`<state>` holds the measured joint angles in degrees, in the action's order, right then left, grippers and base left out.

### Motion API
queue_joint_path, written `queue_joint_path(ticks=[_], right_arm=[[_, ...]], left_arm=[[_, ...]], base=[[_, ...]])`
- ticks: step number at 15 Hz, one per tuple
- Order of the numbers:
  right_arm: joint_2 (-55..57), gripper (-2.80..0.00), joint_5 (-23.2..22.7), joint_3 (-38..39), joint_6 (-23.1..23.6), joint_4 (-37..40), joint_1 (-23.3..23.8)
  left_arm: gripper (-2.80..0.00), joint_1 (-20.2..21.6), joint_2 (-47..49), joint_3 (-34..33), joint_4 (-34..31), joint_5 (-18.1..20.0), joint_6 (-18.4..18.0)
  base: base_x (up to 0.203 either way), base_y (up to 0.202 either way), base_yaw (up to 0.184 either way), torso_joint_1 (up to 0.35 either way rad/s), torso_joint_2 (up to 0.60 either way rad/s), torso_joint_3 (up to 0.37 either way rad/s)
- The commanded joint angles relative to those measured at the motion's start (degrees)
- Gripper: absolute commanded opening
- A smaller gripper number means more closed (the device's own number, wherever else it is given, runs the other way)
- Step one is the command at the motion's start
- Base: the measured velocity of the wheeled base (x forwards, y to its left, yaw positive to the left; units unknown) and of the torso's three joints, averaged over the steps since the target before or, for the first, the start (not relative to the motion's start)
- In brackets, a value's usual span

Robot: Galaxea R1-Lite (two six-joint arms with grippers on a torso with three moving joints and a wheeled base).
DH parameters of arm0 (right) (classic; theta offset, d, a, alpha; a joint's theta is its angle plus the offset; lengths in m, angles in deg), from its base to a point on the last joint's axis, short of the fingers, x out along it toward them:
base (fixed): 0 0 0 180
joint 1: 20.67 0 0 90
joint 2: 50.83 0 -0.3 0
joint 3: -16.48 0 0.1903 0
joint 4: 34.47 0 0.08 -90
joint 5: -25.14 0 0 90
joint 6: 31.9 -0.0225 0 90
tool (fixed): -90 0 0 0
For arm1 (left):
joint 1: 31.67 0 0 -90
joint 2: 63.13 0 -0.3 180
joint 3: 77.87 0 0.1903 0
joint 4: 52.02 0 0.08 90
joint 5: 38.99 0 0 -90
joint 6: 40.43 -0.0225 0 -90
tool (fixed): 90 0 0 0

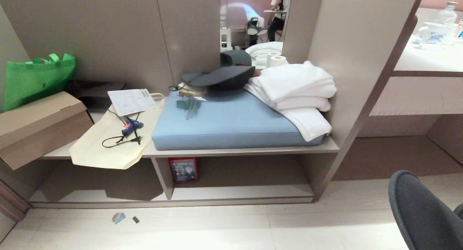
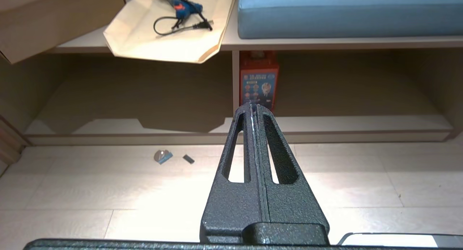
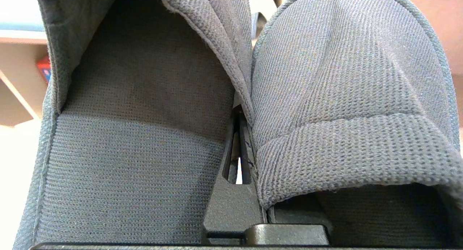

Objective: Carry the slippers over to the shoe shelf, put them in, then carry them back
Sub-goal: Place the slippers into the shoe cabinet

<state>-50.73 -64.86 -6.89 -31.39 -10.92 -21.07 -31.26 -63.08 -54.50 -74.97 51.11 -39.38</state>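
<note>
The two grey-blue fabric slippers (image 3: 137,134) fill the right wrist view, one hanging on each side of my right gripper (image 3: 239,114), which is shut on their inner edges. The fabric hides the fingertips. The shoe shelf (image 1: 238,192) is the low open cubby under the bench, with a pale bottom board and an upright divider (image 1: 162,177); it also shows in the left wrist view as the shoe shelf (image 2: 343,123). My left gripper (image 2: 253,106) hangs above the floor in front of it, shut and empty. Neither arm shows in the head view.
A red box (image 1: 183,169) stands in the cubby beside the divider. On the bench lie a blue cushion (image 1: 231,123), white towels (image 1: 296,87), a black cap (image 1: 220,78), a cream bag (image 1: 108,145) and a cardboard box (image 1: 36,123). A dark chair (image 1: 423,210) is at right.
</note>
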Motion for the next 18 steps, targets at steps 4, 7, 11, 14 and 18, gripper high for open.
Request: queue_joint_path(ticks=[4, 7, 11, 14, 18], right_arm=[[0.08, -2.8, 0.0, 0.0, 0.1, -0.01, -0.04], [0.06, -2.8, 0.0, 0.0, 0.1, -0.01, 0.0], [-0.01, -2.8, 0.0, 0.0, 0.1, -0.01, -0.02], [0.03, -2.8, 0.0, 0.0, 0.1, -0.01, 0.05], [0.08, -2.8, 0.0, 0.0, 0.1, -0.01, -0.04]], left_arm=[[-2.8, 0.02, 0.04, 0.0, 0.02, -0.01, 0.01], [-2.8, 0.02, 0.04, 0.0, 0.02, -0.01, 0.01], [-2.8, 0.02, 0.04, 0.0, 0.02, -0.01, 0.01], [-2.8, 0.02, 0.04, 0.0, 0.02, -0.01, 0.01], [-2.8, 0.02, 0.04, 0.0, 0.02, -0.01, 0.01]], base=[[0.0, 0.0, 0.0, 0.005, 0.0, -0.199], [0.0, 0.0, 0.0, 0.003, 0.0, -0.201], [0.0, 0.0, 0.0, 0.007, 0.0, -0.199], [0.0, 0.0, 0.0, 0.006, 0.0, -0.202], [0.0, 0.0, 0.0, -0.001, 0.0, -0.2]])
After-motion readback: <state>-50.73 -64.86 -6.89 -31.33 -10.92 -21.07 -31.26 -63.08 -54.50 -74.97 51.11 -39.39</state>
